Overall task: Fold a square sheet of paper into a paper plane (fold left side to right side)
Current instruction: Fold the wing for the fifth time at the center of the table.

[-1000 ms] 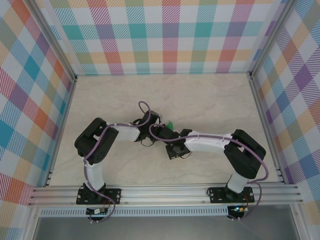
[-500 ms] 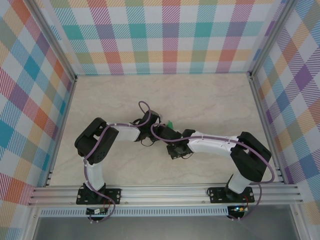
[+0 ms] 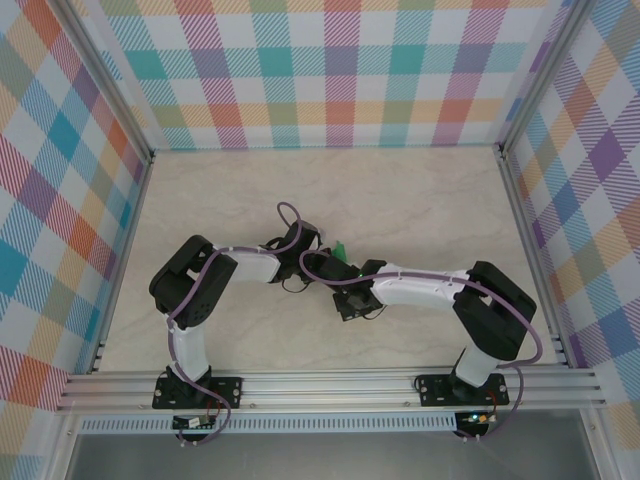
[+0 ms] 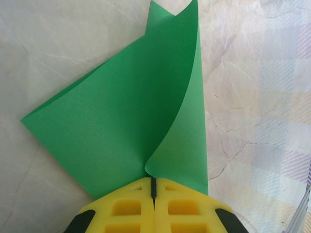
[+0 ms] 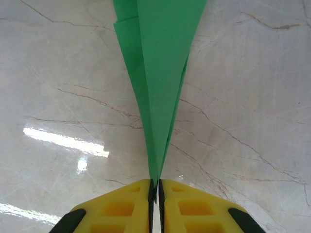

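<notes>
Currently: paper plane (image 4: 116,121), bright green, part-folded, one flap curling upward. It extends straight ahead of the left tool (image 4: 153,188), whose pads are clamped on its near edge. Right tool (image 5: 154,188) is slightly open around the narrow layered tip. Marble-patterned table (image 5: 252,97) lies beneath both tools.

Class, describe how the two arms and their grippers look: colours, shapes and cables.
The left arm and right arm have white links, bulky black joints and looping purple cables. The left gripper and right gripper have blocky yellow fingers with rectangular pockets and black corners.
</notes>
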